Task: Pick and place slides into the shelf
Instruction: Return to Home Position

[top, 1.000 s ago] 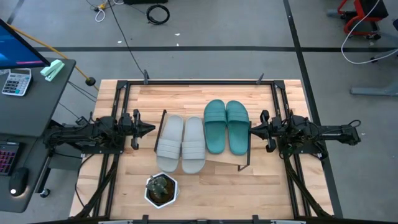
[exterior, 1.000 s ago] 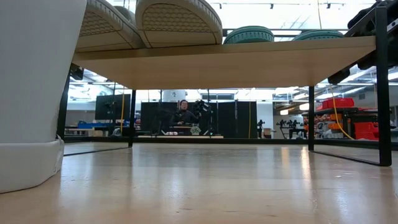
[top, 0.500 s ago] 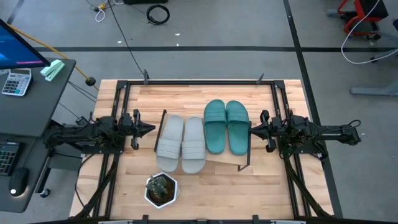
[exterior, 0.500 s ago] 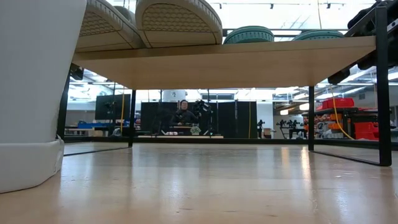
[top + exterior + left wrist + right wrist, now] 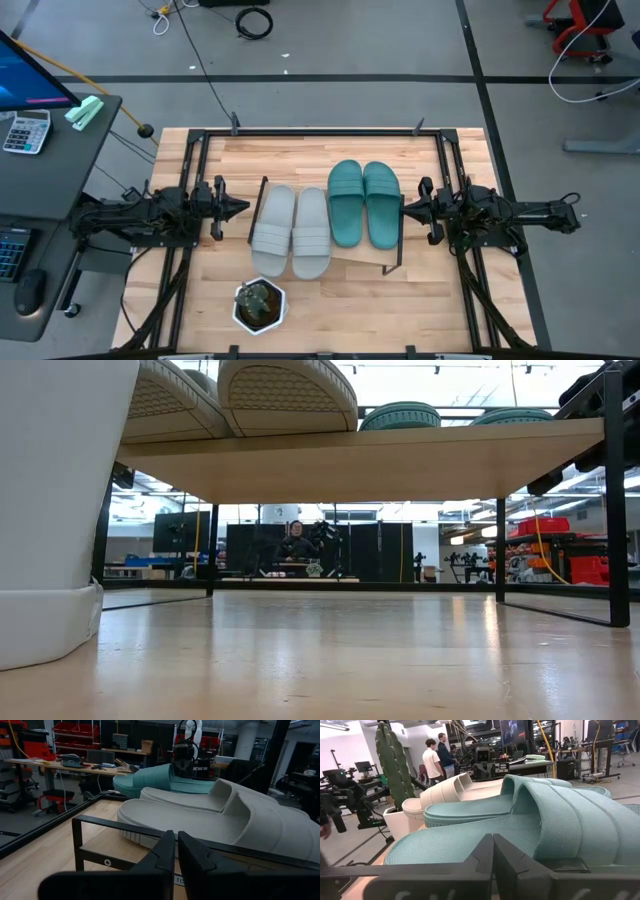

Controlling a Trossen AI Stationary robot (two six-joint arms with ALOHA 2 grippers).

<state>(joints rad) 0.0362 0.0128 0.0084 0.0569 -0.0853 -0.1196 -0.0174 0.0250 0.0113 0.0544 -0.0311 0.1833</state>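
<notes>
Two light grey slides (image 5: 290, 230) and two teal-green slides (image 5: 362, 203) lie sole-down, side by side, on the shelf (image 5: 345, 255), a low wooden board on thin black legs at the table's middle. The grey pair overhangs the board's near edge (image 5: 285, 395). My left gripper (image 5: 243, 206) is shut, level, just left of the shelf, its fingertips (image 5: 176, 845) facing the grey slide (image 5: 210, 820). My right gripper (image 5: 405, 209) is shut, level, just right of the shelf, facing the teal slide (image 5: 520, 820). Neither touches anything.
A small cactus in a white pot (image 5: 259, 305) stands near the table's front edge, left of centre. Black frame rails (image 5: 320, 133) run around the tabletop. Bare wood lies between shelf and far edge. People stand in the room beyond (image 5: 436, 757).
</notes>
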